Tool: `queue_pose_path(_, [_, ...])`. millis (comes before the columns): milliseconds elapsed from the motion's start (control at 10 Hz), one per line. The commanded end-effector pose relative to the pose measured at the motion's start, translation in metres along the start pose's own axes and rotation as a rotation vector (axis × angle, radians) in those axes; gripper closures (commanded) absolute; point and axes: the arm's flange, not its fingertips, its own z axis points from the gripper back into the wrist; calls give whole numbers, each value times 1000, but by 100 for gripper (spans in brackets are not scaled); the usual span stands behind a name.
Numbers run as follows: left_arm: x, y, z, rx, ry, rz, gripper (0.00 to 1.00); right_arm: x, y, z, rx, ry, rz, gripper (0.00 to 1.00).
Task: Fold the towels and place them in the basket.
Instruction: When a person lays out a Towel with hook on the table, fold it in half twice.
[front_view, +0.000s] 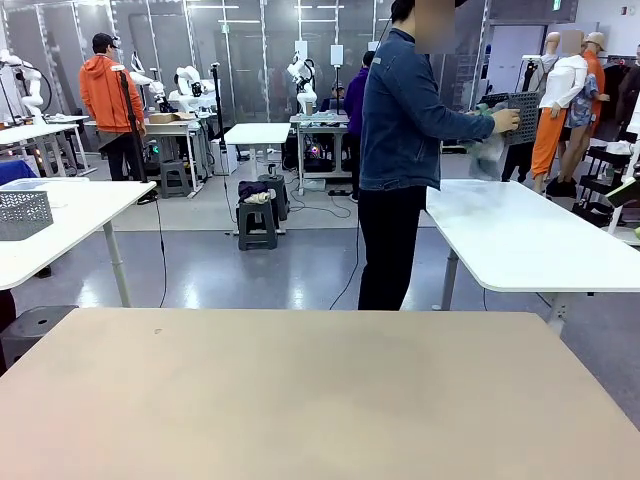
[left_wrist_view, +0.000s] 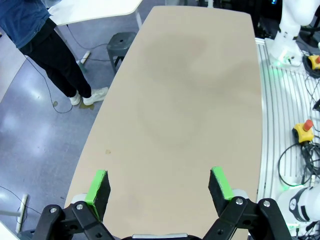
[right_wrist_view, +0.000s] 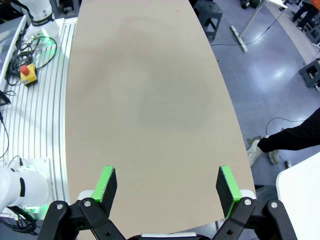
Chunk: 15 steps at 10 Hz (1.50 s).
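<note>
Above the far edge of the white side table (front_view: 520, 240), the person's hand (front_view: 506, 121) covers part of the basket (front_view: 525, 108). The towels (front_view: 488, 152) hang bunched and blurred beneath it, their folds and labels too small to make out.

Claws: two, the left claw (left_wrist_view: 159, 176) and the right claw (right_wrist_view: 166, 174)
Green pads (left_wrist_view: 98, 182): two on each claw, four in all
Tabletop (front_view: 320, 400): one, beige
Baskets (front_view: 522, 112): two, grey lattice
Towels (front_view: 487, 152): one bunched bundle of cloth; how many pieces cannot be told
Person (front_view: 400, 130): one beyond the tabletop's far edge, plus two farther off, one in orange (front_view: 108, 95) and one in purple
</note>
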Motion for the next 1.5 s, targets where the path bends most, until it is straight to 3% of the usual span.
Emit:
queue_pose_path(0, [1,-1,-2,-1,-19,1,0,1,-1,0,-5,-7,5,0])
queue_pose_path(1000, [1,-1,-2,-1,-19,1,0,1,-1,0,-5,-7,5,0])
queue_pose_path(1400, [2,1,1,-1,30,-31,0,1,-1,0,-5,-7,5,0])
